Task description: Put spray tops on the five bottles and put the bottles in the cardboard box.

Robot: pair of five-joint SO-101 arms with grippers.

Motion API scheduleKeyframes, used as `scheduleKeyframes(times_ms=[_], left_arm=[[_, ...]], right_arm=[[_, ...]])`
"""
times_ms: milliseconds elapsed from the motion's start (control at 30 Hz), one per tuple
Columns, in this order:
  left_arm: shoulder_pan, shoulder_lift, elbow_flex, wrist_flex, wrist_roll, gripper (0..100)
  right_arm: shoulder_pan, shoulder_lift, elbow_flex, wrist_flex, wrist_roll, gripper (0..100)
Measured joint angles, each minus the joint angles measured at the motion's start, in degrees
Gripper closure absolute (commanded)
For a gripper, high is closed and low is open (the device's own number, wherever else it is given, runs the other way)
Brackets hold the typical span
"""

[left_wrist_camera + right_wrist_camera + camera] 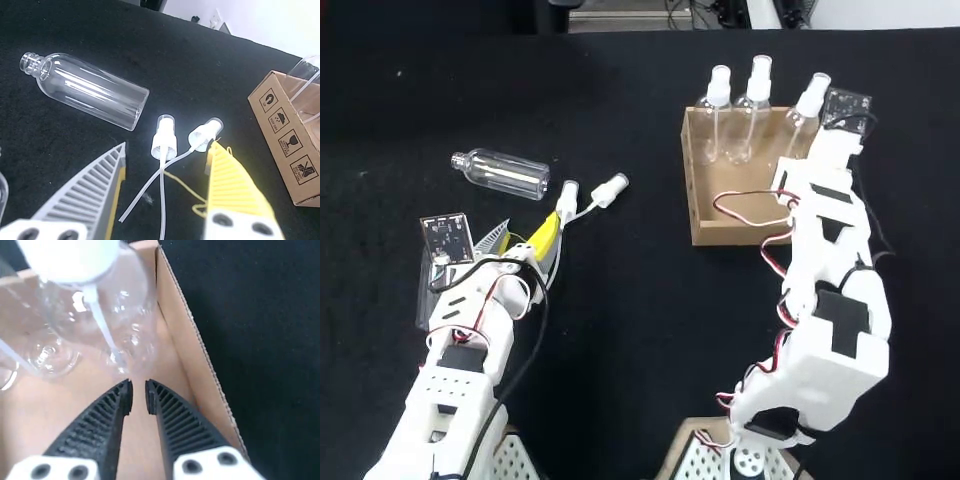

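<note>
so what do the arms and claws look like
The left arm and right arm are white plastic with black motors and red, white and black cables. The left claw has one yellow and one grey ribbed finger; the right claw has two black ones.

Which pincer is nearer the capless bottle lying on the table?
Left. The left pincer is close beside the bottle; the right pincer is far off, over the box.
</note>
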Motion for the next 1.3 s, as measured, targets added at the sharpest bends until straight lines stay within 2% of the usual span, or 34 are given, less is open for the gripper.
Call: scheduleKeyframes(times_ms=[233, 833, 1300], left_arm=[[0.0, 0.0, 0.0, 0.0, 0.0, 75], [0.0, 0.0, 0.0, 0.0, 0.0, 75], [0.0, 0.0, 0.0, 0.0, 0.0, 75]], right_arm=[[0.0, 2.0, -0.1, -4.4, 0.0, 98.7], [-1.1, 4.7, -1.2, -5.1, 0.0, 98.2], [-1.1, 8.8, -3.3, -11.2, 0.0, 98.2]])
